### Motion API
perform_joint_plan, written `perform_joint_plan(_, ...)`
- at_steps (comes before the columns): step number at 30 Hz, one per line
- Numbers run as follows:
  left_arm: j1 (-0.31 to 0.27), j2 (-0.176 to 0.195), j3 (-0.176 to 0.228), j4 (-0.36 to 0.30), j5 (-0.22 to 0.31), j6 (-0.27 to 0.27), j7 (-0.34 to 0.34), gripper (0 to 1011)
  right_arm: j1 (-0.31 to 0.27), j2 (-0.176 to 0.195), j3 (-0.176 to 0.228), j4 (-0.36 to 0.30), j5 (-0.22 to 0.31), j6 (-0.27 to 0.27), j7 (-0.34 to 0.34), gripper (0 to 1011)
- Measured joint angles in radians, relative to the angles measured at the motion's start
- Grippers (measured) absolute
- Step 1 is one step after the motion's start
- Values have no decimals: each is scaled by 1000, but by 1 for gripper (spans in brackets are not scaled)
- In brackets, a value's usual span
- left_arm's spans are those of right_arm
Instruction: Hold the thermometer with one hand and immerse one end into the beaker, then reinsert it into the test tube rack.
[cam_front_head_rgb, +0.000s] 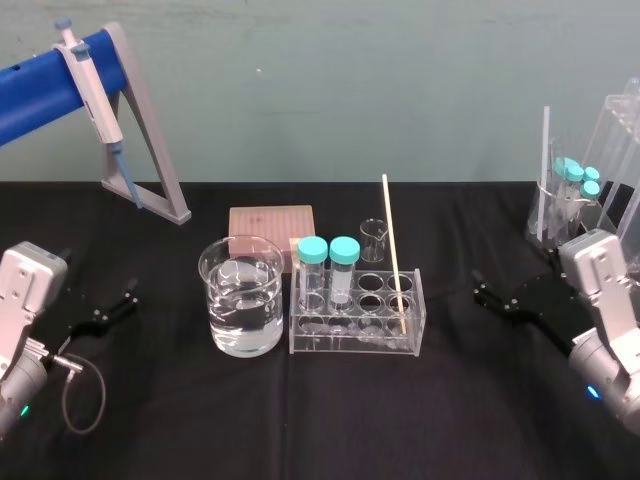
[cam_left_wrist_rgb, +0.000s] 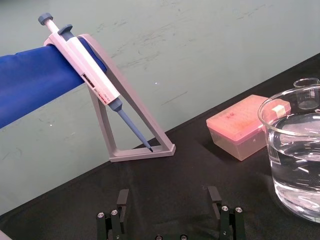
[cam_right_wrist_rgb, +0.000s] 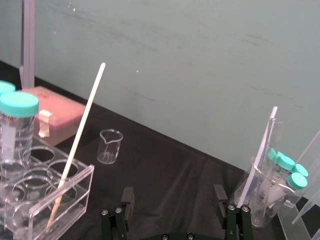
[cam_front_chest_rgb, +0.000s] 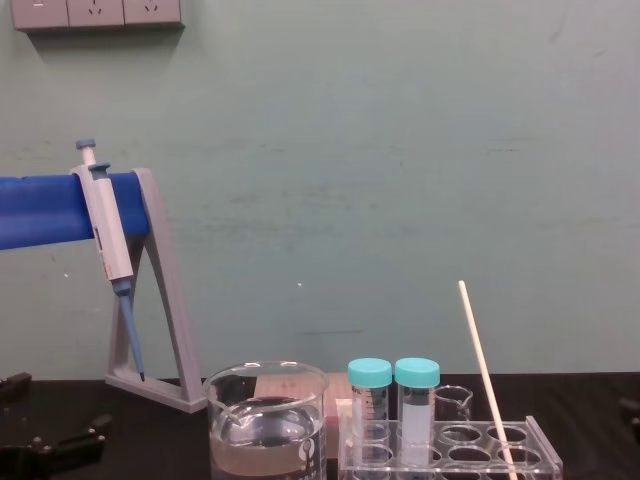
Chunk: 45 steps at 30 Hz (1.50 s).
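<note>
Your thin cream-white thermometer rod (cam_front_head_rgb: 395, 255) stood tilted in the clear acrylic test tube rack (cam_front_head_rgb: 356, 338), just beside the wide clear glass beaker (cam_front_head_rgb: 241, 296). Your black left gripper (cam_front_head_rgb: 128, 298) and right gripper (cam_front_head_rgb: 479, 285) flanked them, jaws open and empty.

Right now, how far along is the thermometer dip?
Nothing is in hand: the thermometer stands tilted in the test tube rack, the beaker holds only clear liquid, and the left gripper and right gripper sit open, apart from both. Grasp, dip and return seem left, unless already finished.
</note>
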<state>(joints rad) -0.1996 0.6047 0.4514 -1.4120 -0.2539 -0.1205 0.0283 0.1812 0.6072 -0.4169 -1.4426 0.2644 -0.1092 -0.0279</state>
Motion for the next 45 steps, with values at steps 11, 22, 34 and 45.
perform_joint_plan(11,0,0,0,0,0,0,0,1004,3,15,74,-123,134,120,121,1003)
perform_joint_plan(22,0,0,0,0,0,0,0,1004,133,-22,78,-196,236,393,236,1003)
perform_joint_plan(34,0,0,0,0,0,0,0,1004,282,-163,59,-143,301,741,186,1003)
perform_joint_plan(45,0,0,0,0,0,0,0,1004,345,-287,63,-66,299,882,82,1003)
